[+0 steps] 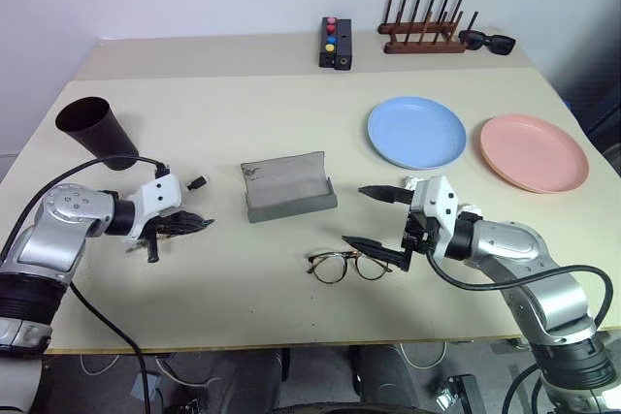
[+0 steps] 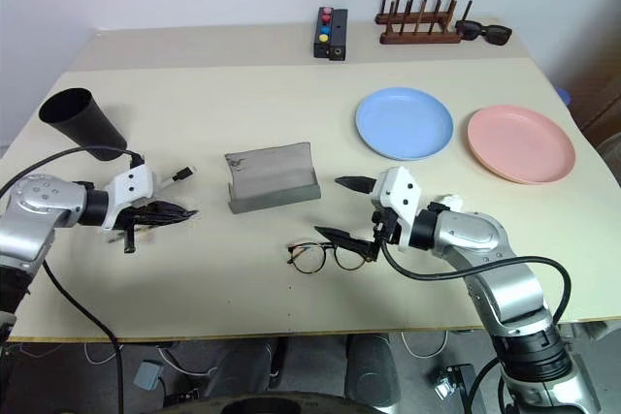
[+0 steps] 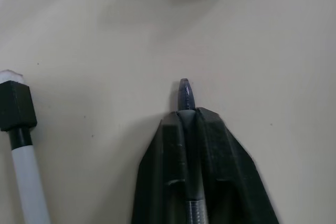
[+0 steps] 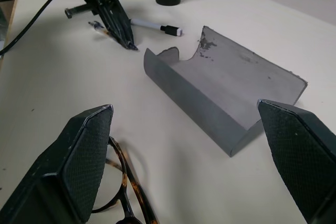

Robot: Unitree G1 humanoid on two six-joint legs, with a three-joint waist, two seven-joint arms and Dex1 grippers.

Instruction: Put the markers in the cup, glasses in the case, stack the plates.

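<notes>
My left gripper (image 1: 192,225) is shut on the dark grey marker (image 3: 185,92), low over the table, with the marker's tip poking out past the fingers. Close beside it lies the white marker (image 4: 152,24) with its black cap. The dark cup (image 1: 97,131) stands behind them at the far left. The grey case (image 1: 288,188) lies open in the middle. The tortoiseshell glasses (image 1: 347,265) rest in front of it, just below my right gripper (image 1: 356,216), which is open and empty. The blue plate (image 1: 417,131) and pink plate (image 1: 533,151) sit side by side, apart.
At the back edge stand a black block with coloured dots (image 1: 336,43), a wooden peg rack (image 1: 424,26) and black sunglasses (image 1: 488,42). A black cable trails from each arm over the table's front corners.
</notes>
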